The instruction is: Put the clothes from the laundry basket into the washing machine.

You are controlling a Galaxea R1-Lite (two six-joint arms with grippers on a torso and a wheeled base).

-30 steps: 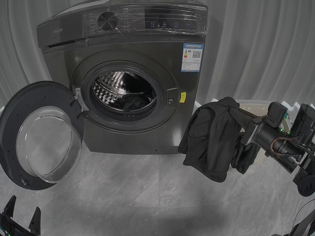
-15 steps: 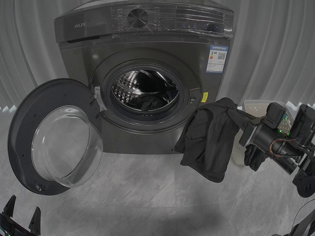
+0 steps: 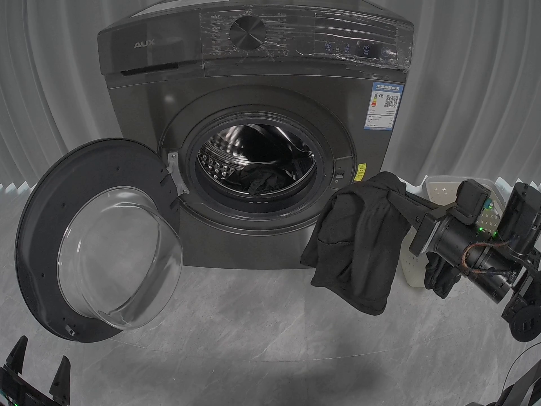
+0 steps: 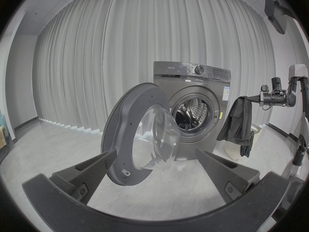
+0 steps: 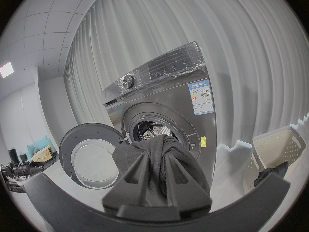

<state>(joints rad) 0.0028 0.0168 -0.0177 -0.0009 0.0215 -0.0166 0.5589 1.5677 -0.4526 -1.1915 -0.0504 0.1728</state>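
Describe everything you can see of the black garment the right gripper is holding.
The black garment is soft matte cloth, bunched at its top between the right gripper's shut fingers, hanging in loose folds clear of the floor. It hangs to the right of the washing machine's open porthole, in front of the laundry basket.

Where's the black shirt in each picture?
Head view: the black shirt hangs right of the washing machine.
Left wrist view: the shirt hangs beside the machine, above the laundry basket.
Right wrist view: the shirt is pinched in the right claw.
Shared landmark: the machine's open door.
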